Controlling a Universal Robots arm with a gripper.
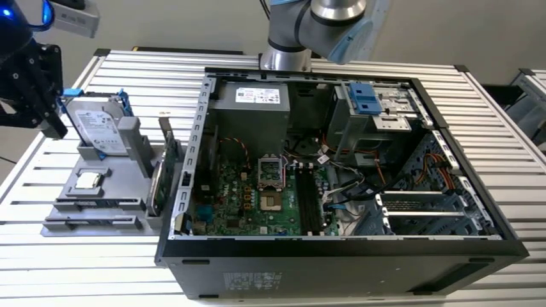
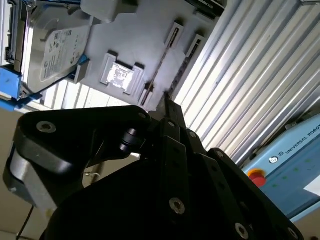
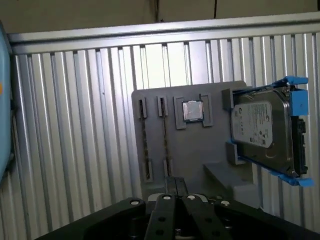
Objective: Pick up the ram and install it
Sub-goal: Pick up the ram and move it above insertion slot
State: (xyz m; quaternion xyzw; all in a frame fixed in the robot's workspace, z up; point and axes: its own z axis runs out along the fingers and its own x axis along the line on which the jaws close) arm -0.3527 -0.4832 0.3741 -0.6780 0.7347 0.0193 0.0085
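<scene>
Two ram sticks (image 3: 163,134) stand on edge in slots of a grey holder (image 3: 200,150), thin and dark, side by side. In the second wrist view the same ram sticks (image 2: 161,62) run along the holder (image 2: 135,40). My black gripper (image 1: 53,128) hangs above the table at the exterior view's left, beside the holder's hard drive (image 1: 96,128). Its fingers are shut with nothing between them, and the gripper (image 3: 173,181) points almost straight down, apart from the ram. In the second wrist view the gripper (image 2: 167,102) tip lies close to the slot ends.
The holder (image 1: 102,185) also carries a CPU (image 1: 89,181) and a green expansion card (image 1: 162,173) on edge. An open computer case (image 1: 341,249) lies to its right, with the motherboard (image 1: 256,198) and its long memory slots (image 1: 307,201) exposed. The arm's base (image 1: 286,57) stands behind the case.
</scene>
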